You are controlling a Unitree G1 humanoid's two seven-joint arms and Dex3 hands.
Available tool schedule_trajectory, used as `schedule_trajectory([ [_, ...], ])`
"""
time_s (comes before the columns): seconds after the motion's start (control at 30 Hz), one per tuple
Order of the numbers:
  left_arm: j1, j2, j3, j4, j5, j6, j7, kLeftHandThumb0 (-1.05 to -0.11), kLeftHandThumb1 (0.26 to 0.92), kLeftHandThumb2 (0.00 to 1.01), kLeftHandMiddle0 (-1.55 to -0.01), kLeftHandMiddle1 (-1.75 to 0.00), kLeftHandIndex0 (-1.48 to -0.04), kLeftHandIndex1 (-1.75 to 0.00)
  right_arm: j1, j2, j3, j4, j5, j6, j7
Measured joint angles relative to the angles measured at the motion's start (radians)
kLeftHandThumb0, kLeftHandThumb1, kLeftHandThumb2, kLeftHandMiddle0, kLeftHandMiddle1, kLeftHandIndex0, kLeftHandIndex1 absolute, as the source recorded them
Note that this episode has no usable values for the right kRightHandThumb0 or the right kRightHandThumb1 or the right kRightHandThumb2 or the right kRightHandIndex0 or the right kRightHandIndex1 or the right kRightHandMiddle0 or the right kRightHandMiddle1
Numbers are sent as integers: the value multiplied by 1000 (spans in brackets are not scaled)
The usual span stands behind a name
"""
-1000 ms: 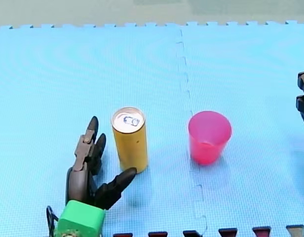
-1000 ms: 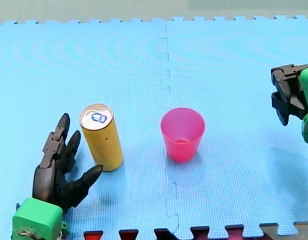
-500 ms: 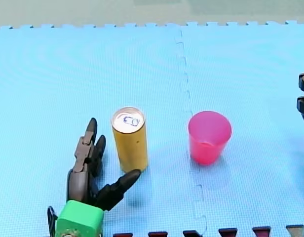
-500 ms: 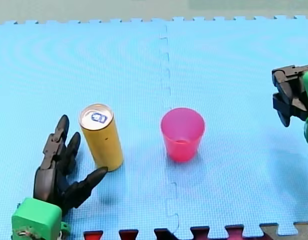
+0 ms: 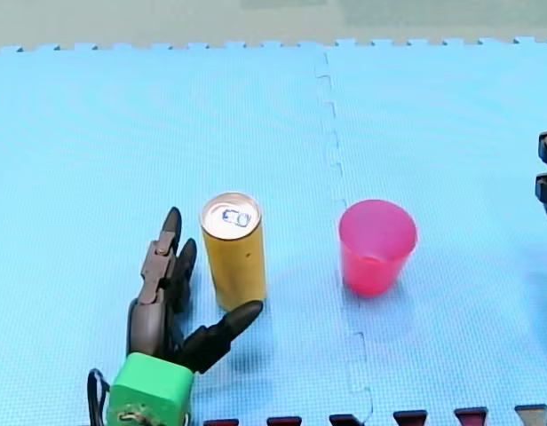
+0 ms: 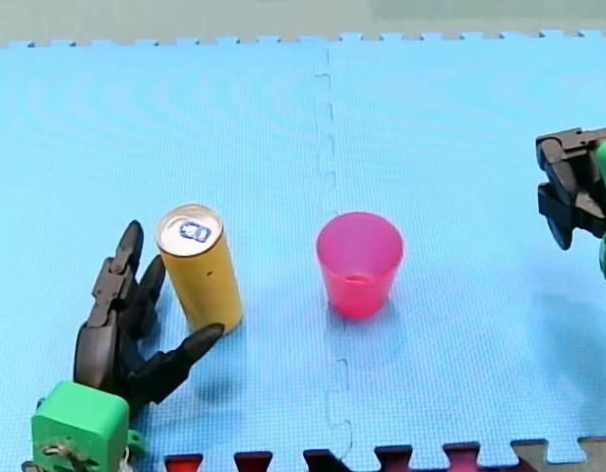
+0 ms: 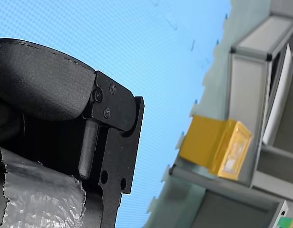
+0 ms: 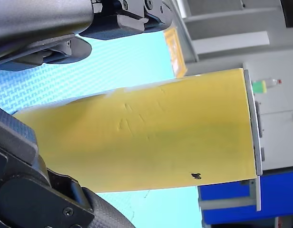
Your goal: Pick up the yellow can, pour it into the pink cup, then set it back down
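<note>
The yellow can (image 5: 233, 262) stands upright on the blue foam mat (image 5: 122, 133), its silver top with the pull tab facing up. It sits left of the pink cup (image 5: 376, 248), which is also upright with its mouth open, and the two are apart with bare mat between them. A seam in the mat (image 5: 331, 133) runs away from me between the can and the cup.

My left hand (image 5: 158, 319) is spread around the can. Its fingers (image 5: 167, 253) stand just beside the can's left side, and the thumb (image 5: 225, 328) reaches across in front of the base. I cannot tell from the head views whether any of them touch it. In the second wrist view the can's yellow wall (image 8: 146, 133) lies between the dark finger links, very close.

My right hand (image 6: 571, 192) is at the far right edge, well away from the cup. It is empty, but I cannot tell whether it is open.
</note>
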Motion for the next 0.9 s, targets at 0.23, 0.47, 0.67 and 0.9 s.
schedule_trajectory([
  [0.23, -23, 23, -46, 22, 110, 2, 120, -964, 695, 12, -270, -1, -202, -5, 1, 0, 4, -5, -4, -2, -15],
  [0.47, -29, 21, -51, 25, 84, 39, 70, -1009, 736, 16, -280, -4, -215, -5, 4, 0, 5, -7, -4, -8, -20],
  [0.67, -47, 7, -49, 17, 63, 65, 46, -1025, 752, 10, -290, -7, -218, -3, 8, 1, 9, -9, -4, -17, -21],
  [0.9, -56, -6, -49, 13, 43, 86, 21, -1021, 746, 1, -296, -6, -224, -3, 13, 1, 9, -9, -2, -21, -18],
])
